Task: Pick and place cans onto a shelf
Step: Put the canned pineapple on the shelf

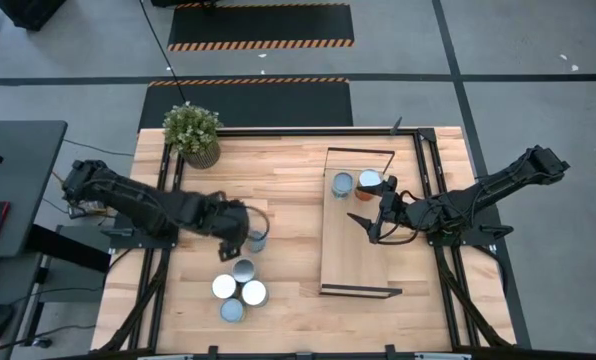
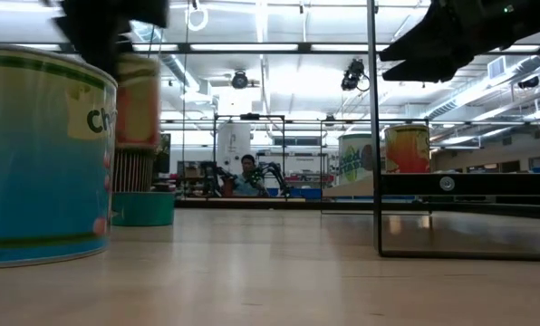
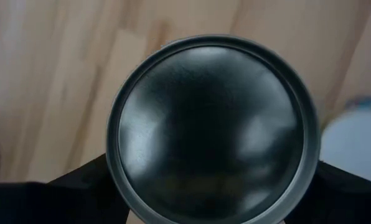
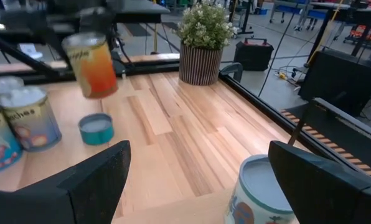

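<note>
My left gripper (image 1: pixel 244 226) is shut on an orange-labelled can (image 4: pixel 92 62), whose round top (image 3: pixel 210 124) fills the left wrist view. It hangs above a short teal tin (image 4: pixel 96 129) on the tabletop. Several more cans (image 1: pixel 240 290) stand upright in a cluster near the table's front edge. The shelf (image 1: pixel 363 255) lies to the right, and two cans (image 1: pixel 342 184) (image 1: pixel 369 181) stand on its far end. My right gripper (image 1: pixel 371 220) hovers open over the shelf near those two, with nothing between its fingers. My left gripper pinches the can's side wall just below the top rim (image 3: pixel 114 180) between its two fingers (image 3: pixel 79 186), one on each opposite side. The fingers come from above, pointing steeply down. The can is lifted clear of the table, roughly upright with a slight tilt.
A potted plant (image 1: pixel 193 133) stands at the table's far left corner. Black frame rails (image 1: pixel 433 200) run along the table's sides. One can (image 2: pixel 43 154) stands close before the low camera. A person (image 2: pixel 249 172) sits far off in the room behind.
</note>
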Action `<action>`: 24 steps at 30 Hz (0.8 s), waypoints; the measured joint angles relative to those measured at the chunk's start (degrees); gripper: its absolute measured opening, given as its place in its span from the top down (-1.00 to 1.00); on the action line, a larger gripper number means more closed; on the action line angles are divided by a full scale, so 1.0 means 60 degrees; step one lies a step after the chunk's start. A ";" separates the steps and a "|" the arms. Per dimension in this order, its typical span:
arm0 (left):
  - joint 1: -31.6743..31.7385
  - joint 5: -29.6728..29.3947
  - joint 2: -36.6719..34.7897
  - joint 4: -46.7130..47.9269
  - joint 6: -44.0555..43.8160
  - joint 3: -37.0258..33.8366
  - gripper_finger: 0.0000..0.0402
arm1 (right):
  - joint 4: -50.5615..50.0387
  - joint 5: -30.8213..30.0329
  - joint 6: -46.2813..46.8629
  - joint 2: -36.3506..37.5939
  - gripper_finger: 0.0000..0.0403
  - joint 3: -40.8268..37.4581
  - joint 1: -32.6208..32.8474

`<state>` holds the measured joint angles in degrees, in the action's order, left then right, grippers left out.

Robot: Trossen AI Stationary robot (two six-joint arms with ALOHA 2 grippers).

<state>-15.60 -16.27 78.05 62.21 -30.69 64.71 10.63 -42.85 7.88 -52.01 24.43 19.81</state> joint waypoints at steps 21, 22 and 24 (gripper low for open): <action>0.2070 0.0798 0.5294 -0.1855 0.3951 0.5254 -0.54 | -0.3550 -0.0703 0.1906 0.1866 -0.93 0.0007 0.0820; 0.2138 0.0874 0.5559 -0.1869 0.4000 0.5587 -0.54 | -0.3563 -0.0709 0.1896 0.1863 -0.93 0.0007 0.0820; 0.2262 0.1146 0.6078 -0.1897 0.4080 0.6237 -0.54 | -0.3554 -0.0774 0.1869 0.1865 -0.93 0.0007 0.0820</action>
<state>-2.02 -9.40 114.52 50.83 -6.21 102.13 -10.69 -47.49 19.09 -40.82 24.47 24.73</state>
